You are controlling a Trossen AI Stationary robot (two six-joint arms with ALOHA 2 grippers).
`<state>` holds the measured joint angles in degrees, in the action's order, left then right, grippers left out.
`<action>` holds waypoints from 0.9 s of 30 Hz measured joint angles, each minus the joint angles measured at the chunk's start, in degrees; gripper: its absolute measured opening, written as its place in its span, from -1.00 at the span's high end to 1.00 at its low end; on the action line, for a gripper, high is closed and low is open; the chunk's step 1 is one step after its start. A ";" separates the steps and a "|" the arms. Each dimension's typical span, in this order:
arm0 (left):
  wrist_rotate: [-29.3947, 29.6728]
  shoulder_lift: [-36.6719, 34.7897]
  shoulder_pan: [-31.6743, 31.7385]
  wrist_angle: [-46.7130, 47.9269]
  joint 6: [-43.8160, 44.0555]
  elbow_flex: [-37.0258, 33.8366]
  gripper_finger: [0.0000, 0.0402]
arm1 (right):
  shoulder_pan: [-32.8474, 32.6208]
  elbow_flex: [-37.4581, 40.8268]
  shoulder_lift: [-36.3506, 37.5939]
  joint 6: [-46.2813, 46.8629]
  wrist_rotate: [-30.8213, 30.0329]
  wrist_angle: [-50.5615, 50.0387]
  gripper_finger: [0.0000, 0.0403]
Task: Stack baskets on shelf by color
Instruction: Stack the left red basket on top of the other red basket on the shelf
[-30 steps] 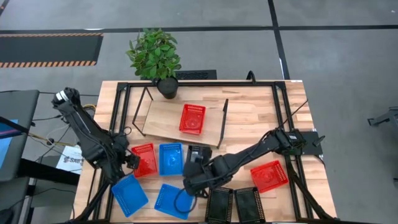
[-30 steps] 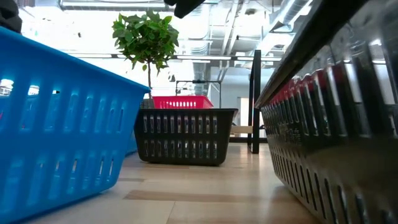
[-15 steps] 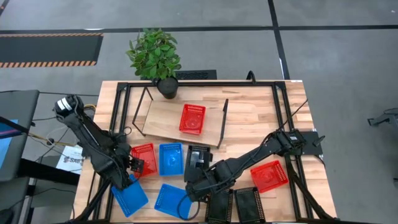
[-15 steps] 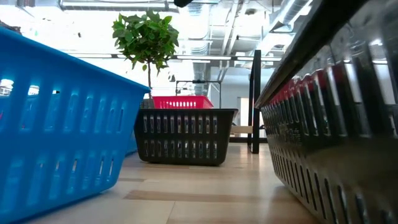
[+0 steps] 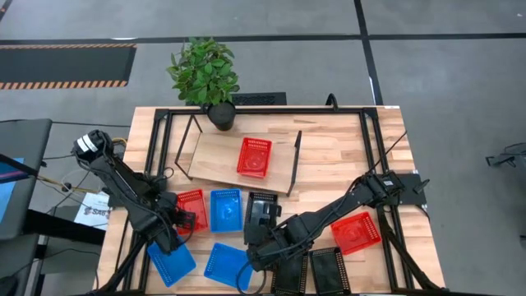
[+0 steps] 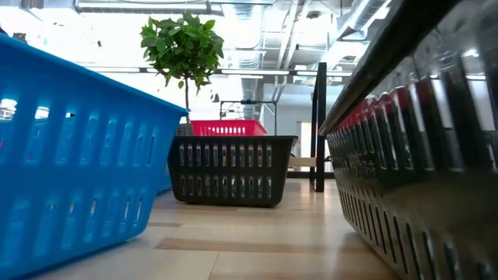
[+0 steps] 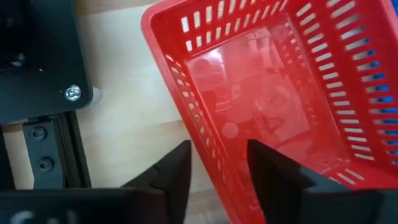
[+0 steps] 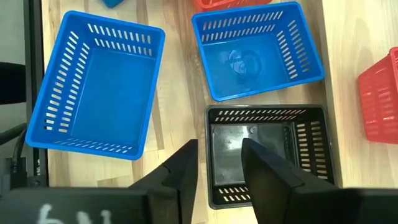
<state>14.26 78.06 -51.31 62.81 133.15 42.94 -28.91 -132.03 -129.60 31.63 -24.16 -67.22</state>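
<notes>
Nearest edge of the plank surface [image 5: 345, 156]: two black rectangular mesh plastic baskets [image 5: 329, 270] lay side by side, with two blue mesh baskets [image 5: 223, 265] to their left, all loose and unstacked.

One row further in: a red mesh basket [image 5: 191, 210], a blue one [image 5: 225, 209] and a black one [image 5: 261, 206] stood in a line, nearly touching. A second red basket [image 5: 356, 232] sat apart on the right side.

Left hand [image 7: 217, 168] was spread, its two dark fingers [image 7: 175, 175] straddling the near wall of the red basket [image 7: 273, 106] in that line; one inside, one outside, not pinched yet. Right hand [image 8: 217, 168] hovered above the black basket [image 8: 267, 152], fingers [image 8: 185, 169] spread, holding nothing.

Judgement on handling: thin moulded plastic with slotted walls, so light, fairly stiff but with some give at the rim, not fragile. The smooth floor offers no grip; a pinch across one wall near its middle seems best. A corner grip would likely let the basket swing or tilt.

Far side: the light wooden shelf [image 5: 215, 160] with thin black end frames [image 5: 294, 160] held one red basket [image 5: 254, 156], right of centre. Behind it stood a potted green plant [image 5: 205, 74].
</notes>
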 joint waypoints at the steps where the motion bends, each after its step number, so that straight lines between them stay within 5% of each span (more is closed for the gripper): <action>1: 0.29 -0.02 0.00 0.05 -0.29 0.00 0.42 | 0.00 0.00 -0.02 -0.01 0.00 0.00 0.29; 11: 6.05 -0.02 0.15 1.37 -0.46 0.00 0.97 | 0.00 0.00 -0.04 0.32 0.01 0.00 0.34; 27: 8.28 -0.15 0.05 3.22 -0.07 1.50 0.99 | 0.77 0.02 -0.11 1.38 -1.86 0.02 0.34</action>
<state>22.54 77.91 -51.26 66.03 133.08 44.44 -28.14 -132.00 -129.71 33.01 -26.03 -67.20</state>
